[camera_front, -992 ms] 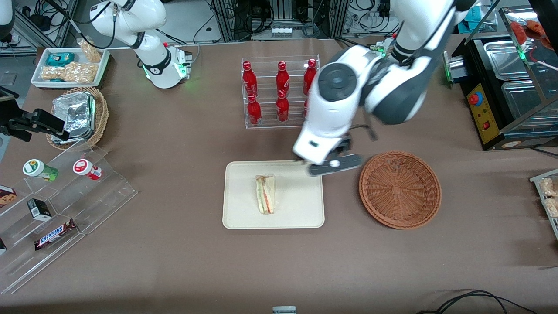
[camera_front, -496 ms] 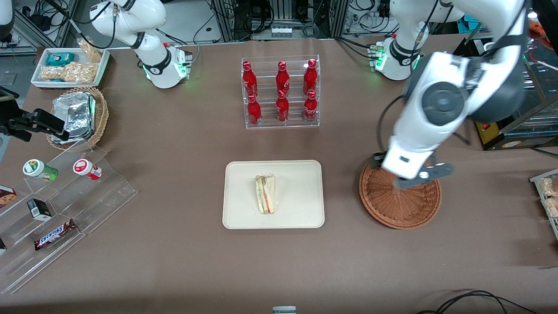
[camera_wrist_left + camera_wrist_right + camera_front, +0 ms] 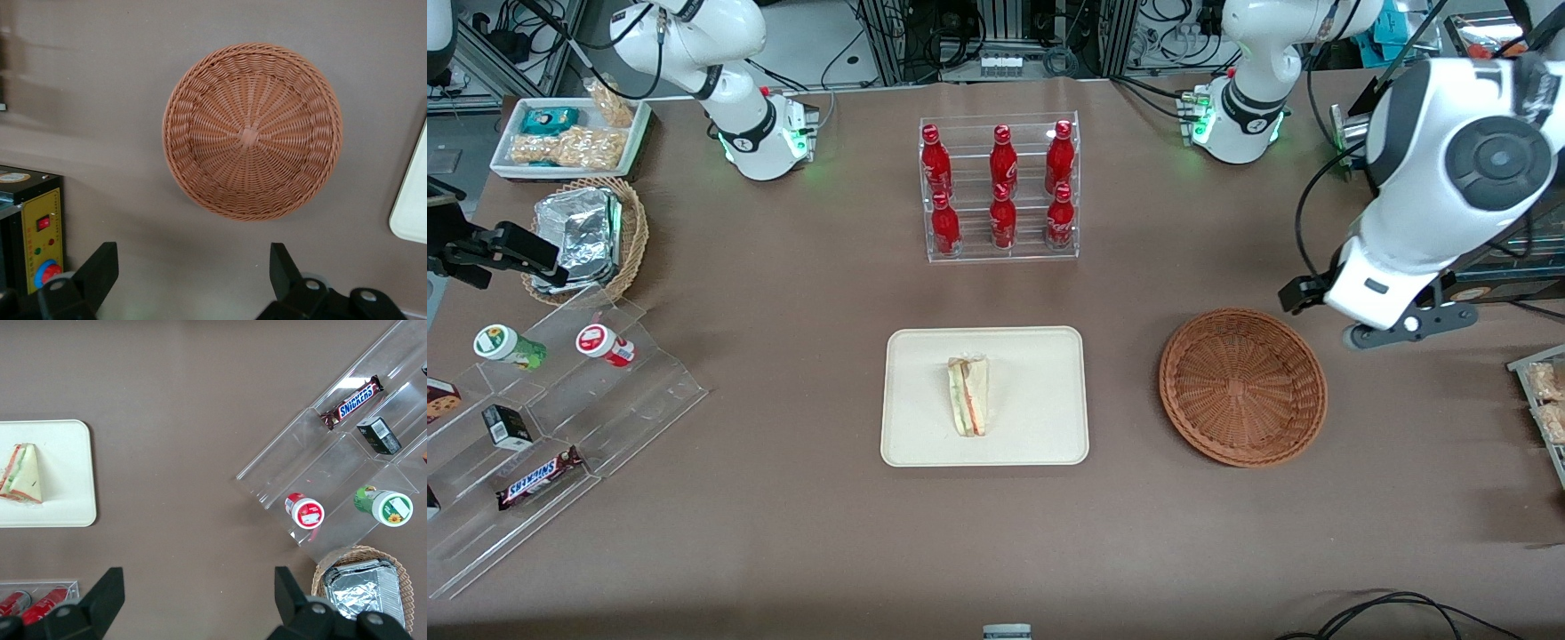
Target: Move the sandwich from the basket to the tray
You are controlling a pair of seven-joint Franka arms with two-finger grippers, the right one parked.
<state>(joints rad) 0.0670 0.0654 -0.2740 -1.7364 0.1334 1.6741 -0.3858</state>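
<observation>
Hand (image 3: 190,277) hovers open beside basket (image 3: 1243,387); sandwich (image 3: 968,395) on tray (image 3: 1040,391)

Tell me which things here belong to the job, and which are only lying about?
Job: triangular clear-wrapped sandwich lying on flat cream rectangular tray; round reddish-brown wicker basket, empty; open gripper above table beside basket.

Lying about: red bottles, foil packs, Snickers bar.

- Left arm (image 3: 1432,187): fat, round, shiny white w/ dark grey parts.
- Big dark grey round cap (image 3: 1498,162) on its joint.
- Black cable (image 3: 1307,213) loops beside it.
- Gripper (image 3: 190,283): black fingers (image 3: 100,270), spread wide, w/ small silver screws.
</observation>
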